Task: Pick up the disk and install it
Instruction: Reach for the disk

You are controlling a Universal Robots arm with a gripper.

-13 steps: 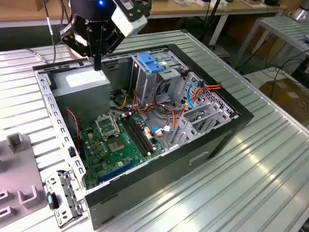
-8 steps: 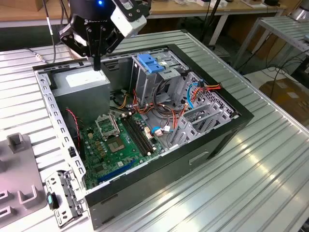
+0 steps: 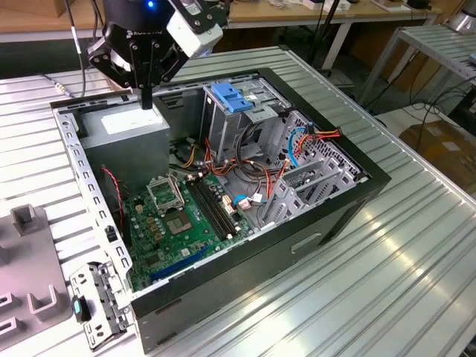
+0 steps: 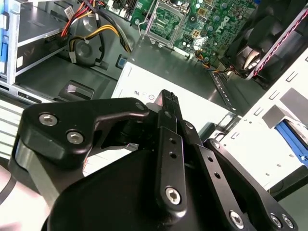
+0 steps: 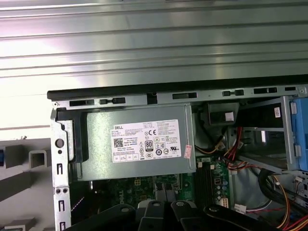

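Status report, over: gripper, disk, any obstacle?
Gripper shut, empty, above power supply. Disk not in grip. Blue latch plate sits on drive cage.

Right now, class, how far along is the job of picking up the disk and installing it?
Done: only the setting; the computer case lies open on its side. In hand: nothing; the gripper hovers shut and empty just above the grey power supply. Left: seemingly both steps, picking up the disk and installing it; whether the drive cage already holds one is hidden.
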